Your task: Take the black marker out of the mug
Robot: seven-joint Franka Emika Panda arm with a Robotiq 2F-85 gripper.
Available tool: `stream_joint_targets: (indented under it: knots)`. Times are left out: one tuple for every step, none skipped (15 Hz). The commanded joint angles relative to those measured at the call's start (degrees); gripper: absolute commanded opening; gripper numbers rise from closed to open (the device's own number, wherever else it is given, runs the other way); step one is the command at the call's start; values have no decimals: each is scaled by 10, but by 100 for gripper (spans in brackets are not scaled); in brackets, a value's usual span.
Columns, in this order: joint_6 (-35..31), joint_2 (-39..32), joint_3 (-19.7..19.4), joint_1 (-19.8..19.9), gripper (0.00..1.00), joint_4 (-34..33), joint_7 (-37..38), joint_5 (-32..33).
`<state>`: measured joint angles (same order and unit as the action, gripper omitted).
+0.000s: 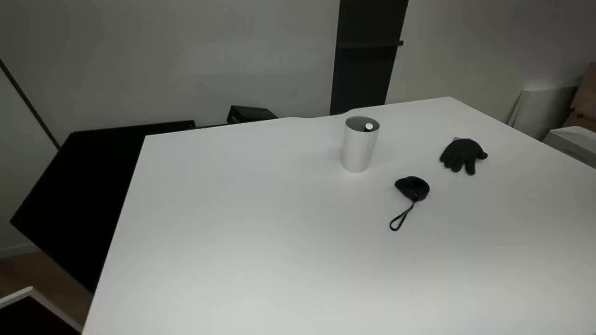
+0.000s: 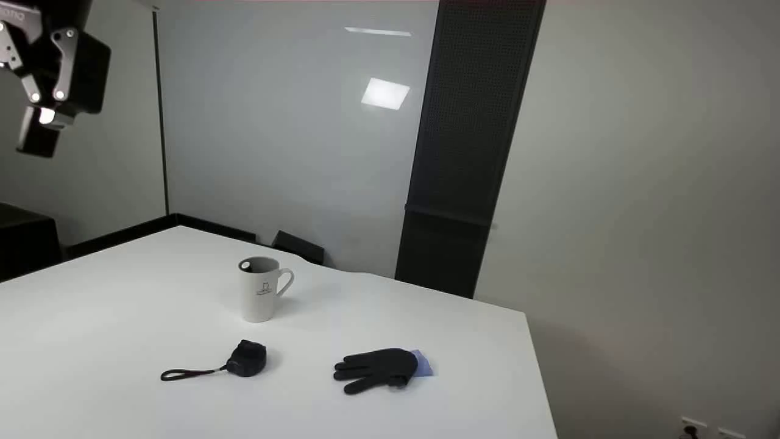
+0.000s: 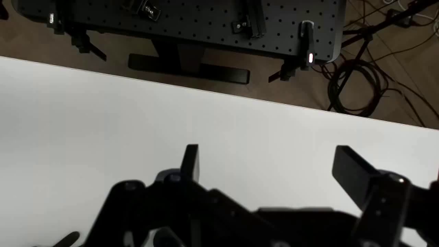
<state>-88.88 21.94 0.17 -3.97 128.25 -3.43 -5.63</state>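
Observation:
A white mug with a grey inside stands upright on the white table in both exterior views (image 1: 357, 151) (image 2: 256, 299). Its handle and a small dark print show in an exterior view. The marker (image 1: 368, 127) leans inside the mug against the rim. Only its white end and a short dark part show; the rest is hidden in the mug. The white end also shows at the rim in an exterior view (image 2: 246, 266). My gripper (image 3: 265, 154) is open and empty in the wrist view, high above the table. It hangs at the upper left of an exterior view (image 2: 58, 110), well apart from the mug.
A black tape measure with a strap (image 1: 412, 188) (image 2: 246, 358) lies near the mug. A black glove (image 1: 463, 156) (image 2: 378, 367) lies farther off. The table edge (image 3: 219, 92), a black perforated base plate (image 3: 205, 24) and coiled cables (image 3: 370, 89) show in the wrist view.

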Motion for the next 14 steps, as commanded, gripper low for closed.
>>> stream_joint_targets:
  knots:
    - [0,0,5,5,100,-1,-2,-1]
    - [0,0,5,5,100,-1,-2,-1]
    - [0,0,5,5,100,-1,-2,-1]
    - [0,0,5,5,100,-1,-2,-1]
    - [0,0,5,5,100,-1,-2,-1]
    - [0,0,5,5,100,-1,-2,-1]
    - [0,0,5,5,100,-1,-2,-1]
    - [0,0,5,5,100,-1,-2,-1]
    - [0,0,5,5,100,-1,-2,-1]
    - [0,0,5,5,100,-1,-2,-1]
    - [0,0,5,5,100,-1,-2,-1]
    - [-7,-5,5,6,100,-1,-4,3]
    - [-11,-11,5,6,100,-3,-8,8]
    - [-23,-23,5,7,100,-6,-10,14]
